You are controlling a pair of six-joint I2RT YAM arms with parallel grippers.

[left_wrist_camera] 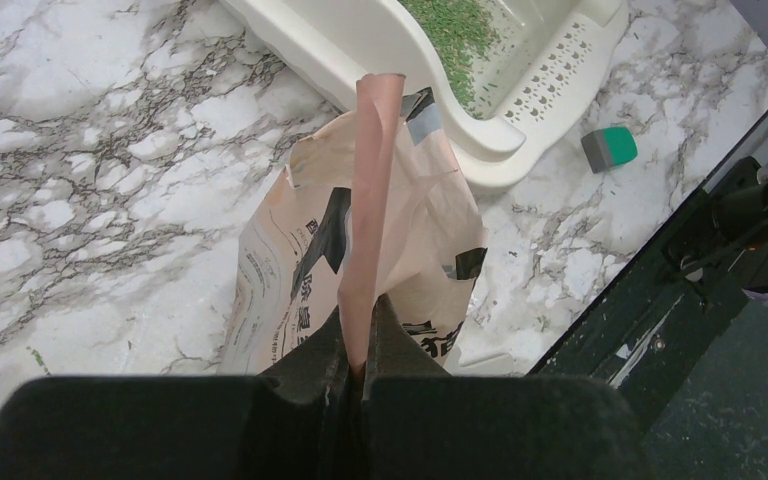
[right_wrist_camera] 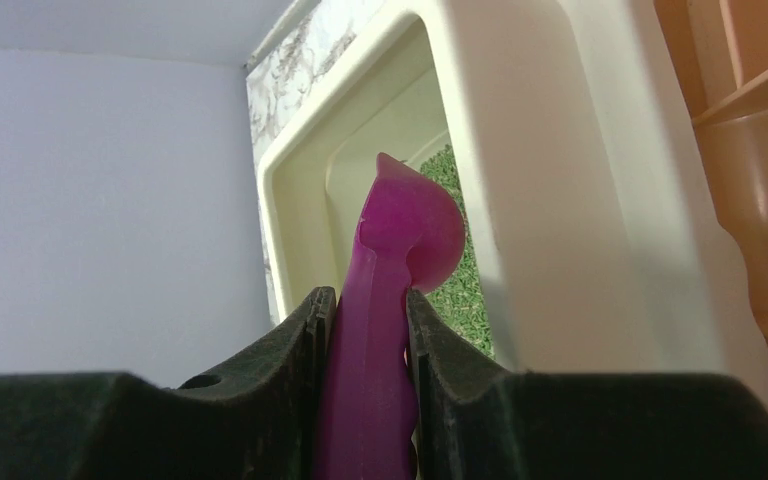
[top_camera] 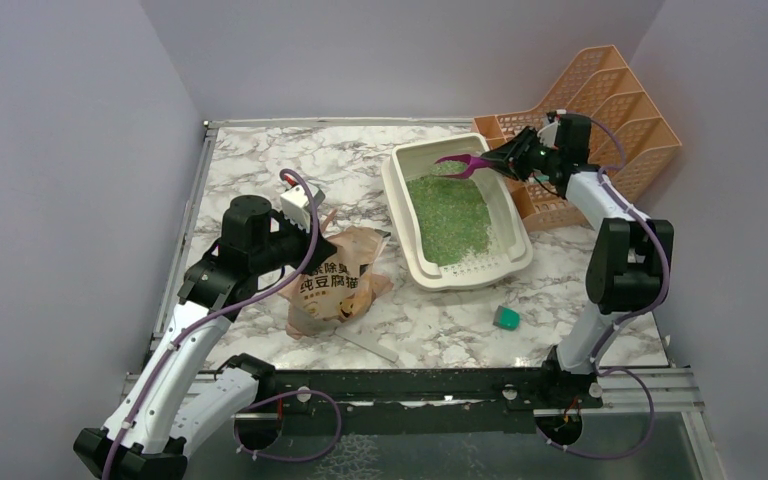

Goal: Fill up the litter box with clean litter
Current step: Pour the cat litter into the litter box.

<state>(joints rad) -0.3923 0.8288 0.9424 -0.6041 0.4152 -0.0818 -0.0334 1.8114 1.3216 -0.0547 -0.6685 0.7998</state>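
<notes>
The cream-white litter box lies at the table's back right, with green clean litter spread over its floor. My right gripper hangs over the box's far right rim, shut on the handle of a magenta scoop whose bowl reaches over the box's far end. In the right wrist view the scoop sits between the fingers, with litter below it. My left gripper is shut on the top fold of the tan paper bag. That bag stands left of the box.
An orange mesh file rack stands behind the right arm at the back right corner. A small green block lies on the marble in front of the box. Grey walls close in the table's left and back.
</notes>
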